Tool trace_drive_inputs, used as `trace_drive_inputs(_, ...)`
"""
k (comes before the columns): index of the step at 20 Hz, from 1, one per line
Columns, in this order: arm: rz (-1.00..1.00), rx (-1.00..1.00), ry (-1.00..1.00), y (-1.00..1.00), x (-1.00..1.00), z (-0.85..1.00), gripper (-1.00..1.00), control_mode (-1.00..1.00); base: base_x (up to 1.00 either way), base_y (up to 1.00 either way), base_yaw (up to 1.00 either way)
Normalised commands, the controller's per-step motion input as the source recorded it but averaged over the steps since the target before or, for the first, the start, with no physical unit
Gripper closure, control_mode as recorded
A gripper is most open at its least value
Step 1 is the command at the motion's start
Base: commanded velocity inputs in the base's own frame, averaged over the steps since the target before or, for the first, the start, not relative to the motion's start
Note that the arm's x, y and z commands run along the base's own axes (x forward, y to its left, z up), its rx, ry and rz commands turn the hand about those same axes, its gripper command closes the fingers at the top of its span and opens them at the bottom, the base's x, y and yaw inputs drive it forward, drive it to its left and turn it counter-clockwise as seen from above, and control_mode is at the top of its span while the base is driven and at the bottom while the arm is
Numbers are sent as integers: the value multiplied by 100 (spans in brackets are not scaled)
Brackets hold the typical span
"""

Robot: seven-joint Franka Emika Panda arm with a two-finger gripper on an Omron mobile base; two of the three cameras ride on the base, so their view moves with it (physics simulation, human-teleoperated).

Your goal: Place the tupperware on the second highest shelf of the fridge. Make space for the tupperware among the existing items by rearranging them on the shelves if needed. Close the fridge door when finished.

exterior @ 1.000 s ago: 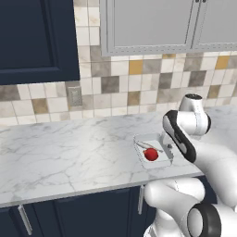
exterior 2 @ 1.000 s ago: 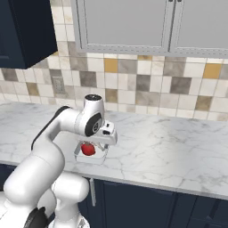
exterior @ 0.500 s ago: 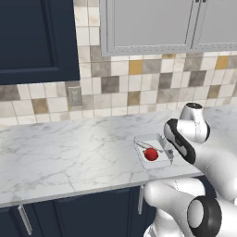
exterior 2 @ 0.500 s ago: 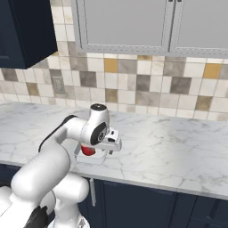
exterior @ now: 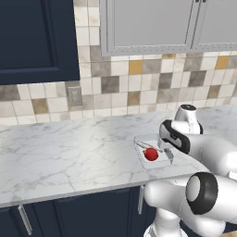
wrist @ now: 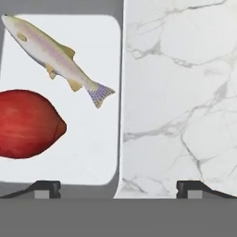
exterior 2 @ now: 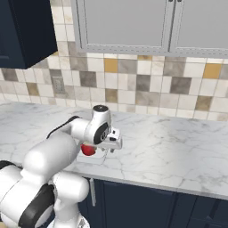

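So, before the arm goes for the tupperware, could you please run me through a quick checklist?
1. Jaws open: ok; the gripper has its tips spread wide.
2. Gripper empty: ok.
3. Jaws straddling the tupperware wall: ok, one tip on either side.
4. Contents inside: ok; the fish and the red fruit lie on its floor.
5. Tupperware on the counter: ok, near the front edge.
6. Fridge shelf space: cannot tell.

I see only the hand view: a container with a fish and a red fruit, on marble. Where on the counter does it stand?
Observer: The tupperware stands close to the front edge of the counter, above a navy cabinet door.
Operator: What is behind it?
Observer: A tiled wall, with grey wall cabinets above.
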Motion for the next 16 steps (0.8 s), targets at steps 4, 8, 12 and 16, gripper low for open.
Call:
trace_drive_inputs(4, 0, 2, 0, 0, 23, -15, -100, -100, 0, 0, 0)
trace_drive_inputs(8, 1, 0, 0, 0, 13, -35, -100, -100, 0, 0, 0)
trace_drive_inputs(12, 1, 0, 0, 0, 10, -34, -100, -100, 0, 0, 0)
trace_drive_inputs(16, 1, 0, 0, 0, 10, -26, -100, -100, 0, 0, 0)
